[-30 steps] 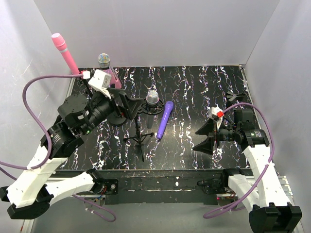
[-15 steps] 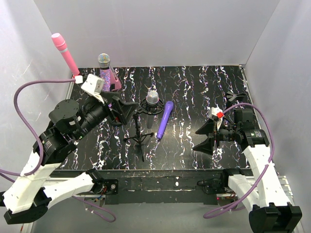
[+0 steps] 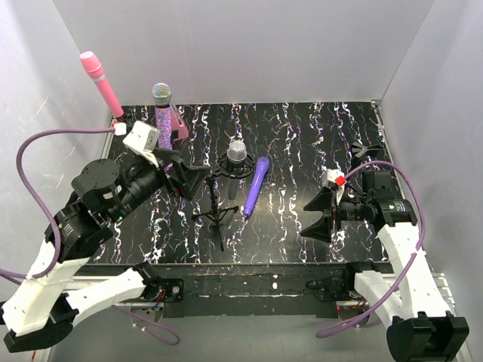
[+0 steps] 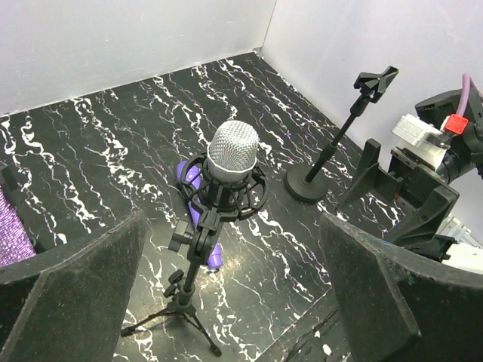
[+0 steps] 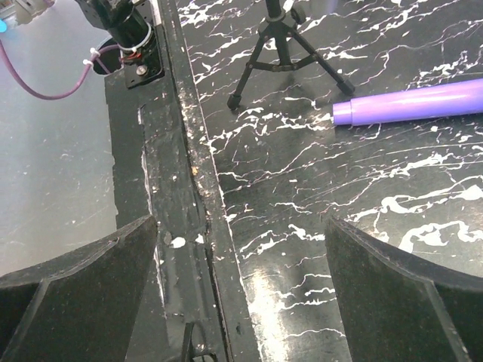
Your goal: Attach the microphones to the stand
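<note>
The silver-grey microphone (image 3: pixel 237 151) sits in the shock mount of a black tripod stand (image 3: pixel 216 214); it also shows in the left wrist view (image 4: pixel 232 149). The plain purple microphone (image 3: pixel 256 185) lies flat on the table to its right, and its end shows in the right wrist view (image 5: pixel 411 105). The plain pink microphone (image 3: pixel 101 83) leans at the back left. The glittery purple microphone (image 3: pixel 161 113) stands upright there. My left gripper (image 3: pixel 195 177) is open and empty, just left of the tripod stand (image 4: pixel 189 302). My right gripper (image 3: pixel 311 216) is open and empty near the front right.
A pink wedge block (image 3: pixel 179 125) stands beside the glittery microphone. A small black clip stand (image 3: pixel 364 151) stands at the right back, also in the left wrist view (image 4: pixel 332 147). The table's front edge (image 5: pixel 189 196) runs under my right gripper. White walls enclose the table.
My left arm has drawn back and down toward the near left, its gripper staying open beside the tripod stand. The right arm has hardly moved.
</note>
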You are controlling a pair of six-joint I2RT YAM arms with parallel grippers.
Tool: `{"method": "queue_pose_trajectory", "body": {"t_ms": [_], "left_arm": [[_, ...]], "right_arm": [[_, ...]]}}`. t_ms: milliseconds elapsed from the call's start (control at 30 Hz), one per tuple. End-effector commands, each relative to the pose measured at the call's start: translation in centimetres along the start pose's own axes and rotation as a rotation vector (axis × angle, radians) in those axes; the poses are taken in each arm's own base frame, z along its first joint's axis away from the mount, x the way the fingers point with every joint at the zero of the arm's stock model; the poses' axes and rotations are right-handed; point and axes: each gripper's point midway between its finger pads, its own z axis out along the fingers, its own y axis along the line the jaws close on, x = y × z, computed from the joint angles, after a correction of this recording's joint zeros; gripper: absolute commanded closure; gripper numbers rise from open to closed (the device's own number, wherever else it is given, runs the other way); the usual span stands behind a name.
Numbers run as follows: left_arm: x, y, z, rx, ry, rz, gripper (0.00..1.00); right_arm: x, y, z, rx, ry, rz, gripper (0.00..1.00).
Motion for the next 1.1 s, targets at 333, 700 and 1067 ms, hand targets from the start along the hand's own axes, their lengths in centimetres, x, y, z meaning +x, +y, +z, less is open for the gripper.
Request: {"method": "queue_pose_trajectory", "body": {"t_ms": [333,700,1067], "left_arm": [[2.7,2.6,-5.3,-0.081,-0.019,-0.046,0.02],[7.1,4.6,-6.4,-0.138,0.014,-0.040,0.02],[10.7,6.3,-6.7,-0.183,0.015,-0.032,0.02]], "right_arm": [[-0.1,1.3,-0.6,-0.080,0.126,-0.016,0.04],[-0.4,0.8,1.6,-0.084,0.245,-0.048,0.05],[-3.1,-2.2,5.5,-0.045,0.220,0.144,0.10]]}}
